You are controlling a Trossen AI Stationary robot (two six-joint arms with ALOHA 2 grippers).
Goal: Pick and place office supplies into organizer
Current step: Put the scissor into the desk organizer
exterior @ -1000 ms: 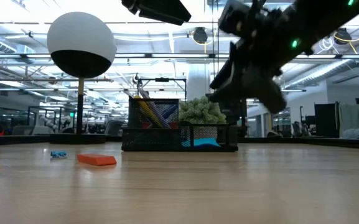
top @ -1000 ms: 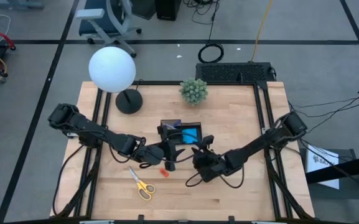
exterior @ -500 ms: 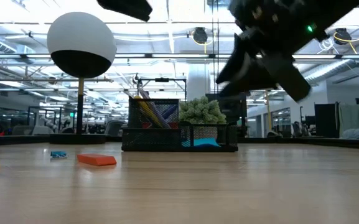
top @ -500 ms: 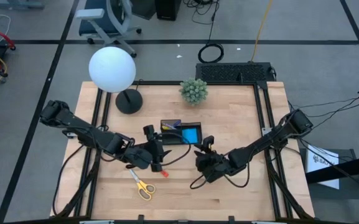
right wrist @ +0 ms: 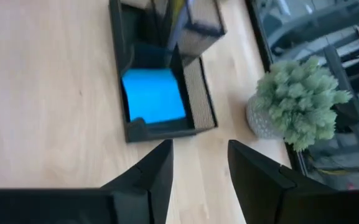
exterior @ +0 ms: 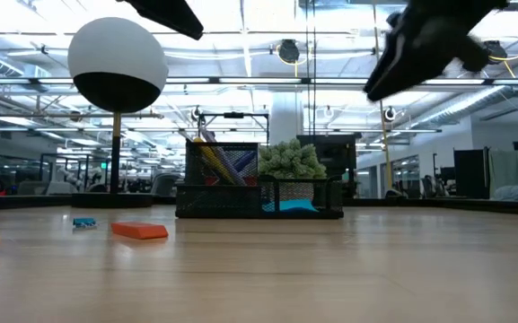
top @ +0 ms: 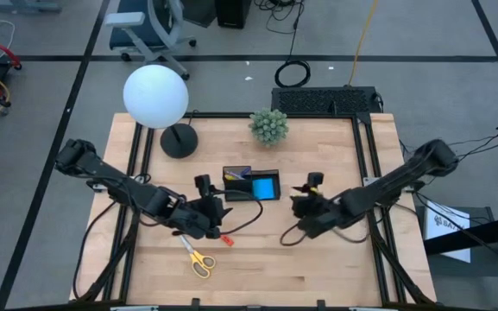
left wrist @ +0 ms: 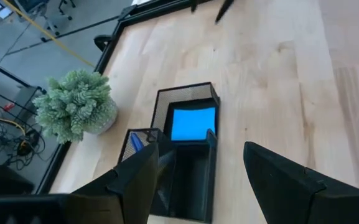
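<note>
The left gripper [top: 207,210], jaws released and empty, is hovering between the organizer [top: 250,185] at the tabletop's middle and the scissors [top: 196,256] near the front edge; tilted, it is staying well clear of the red piece [top: 227,239]

The right gripper [top: 311,197], also released, is moving up and away to the right

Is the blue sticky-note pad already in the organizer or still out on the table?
In. The blue sticky-note pad lies flat inside one compartment of the black organizer, enclosed by its walls; the high view shows it there too.

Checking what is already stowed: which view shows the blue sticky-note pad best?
The right wrist view: the blue sticky-note pad lies unobstructed in the organizer. The left wrist view is nearly as clear, the high view distant; the low view shows only an edge.
</note>
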